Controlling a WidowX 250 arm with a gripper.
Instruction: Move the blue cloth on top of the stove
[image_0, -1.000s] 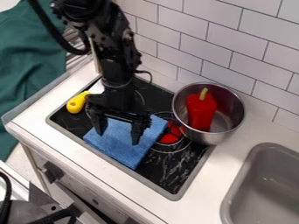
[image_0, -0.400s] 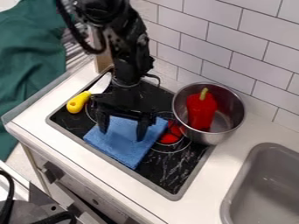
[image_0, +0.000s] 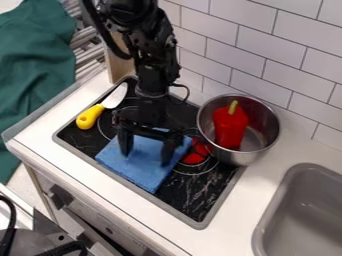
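Blue cloth (image_0: 138, 169) lies flat on the black stove top (image_0: 195, 201), left of and below the middle of the frame. Above it hangs the gripper (image_0: 145, 159), its jaws open and spread apart over the cloth; whether the tips touch it, I cannot tell. Right of centre, a metal pot (image_0: 239, 158) holds a red pepper (image_0: 229, 129). A yellow-handled knife (image_0: 89, 117) lies left of the arm, and a grey sink (image_0: 294, 225) sits lower right.
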